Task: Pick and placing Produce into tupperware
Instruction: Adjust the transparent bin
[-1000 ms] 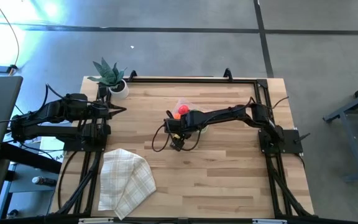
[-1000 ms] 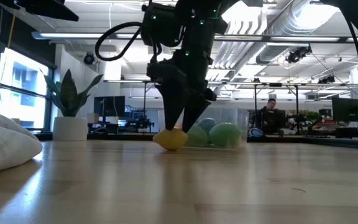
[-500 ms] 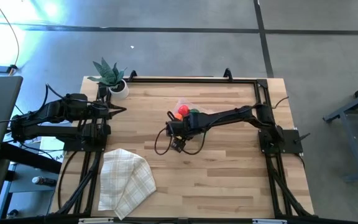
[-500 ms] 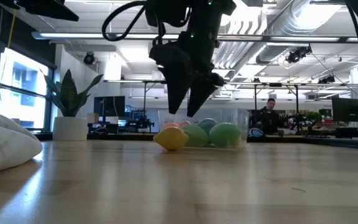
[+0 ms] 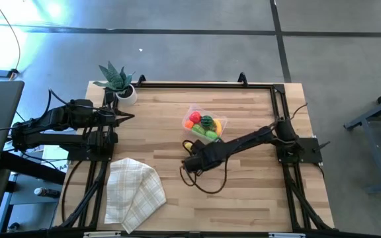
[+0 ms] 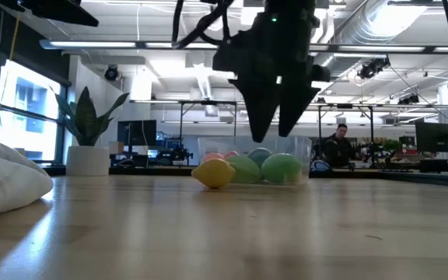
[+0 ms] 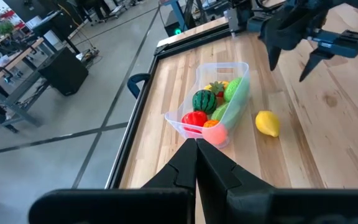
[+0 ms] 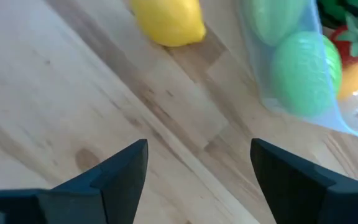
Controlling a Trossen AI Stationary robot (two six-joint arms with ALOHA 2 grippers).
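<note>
The clear tupperware (image 5: 206, 123) stands on the table at mid-far and holds red, orange and green produce (image 7: 205, 101). A yellow lemon (image 5: 188, 144) lies on the wood just outside the container's near-left corner. It also shows in the right wrist view (image 8: 169, 22) and the low view (image 6: 214, 173). My right gripper (image 5: 192, 162) hangs open above the table, a little nearer than the lemon, pointing steeply down with nothing between its fingers (image 8: 123, 169). My left gripper (image 5: 128, 117) waits shut at the table's left side.
A potted green plant (image 5: 118, 80) stands at the far left corner. A folded checked cloth (image 5: 134, 193) lies at the near left. Bare wood stretches across the near and right parts of the table (image 5: 256, 192).
My right gripper has risen from around the lemon and swung toward the table's near edge, rolling as it went. Its fingers are as wide apart as before. The lemon has stayed where it was on the wood beside the tupperware.
</note>
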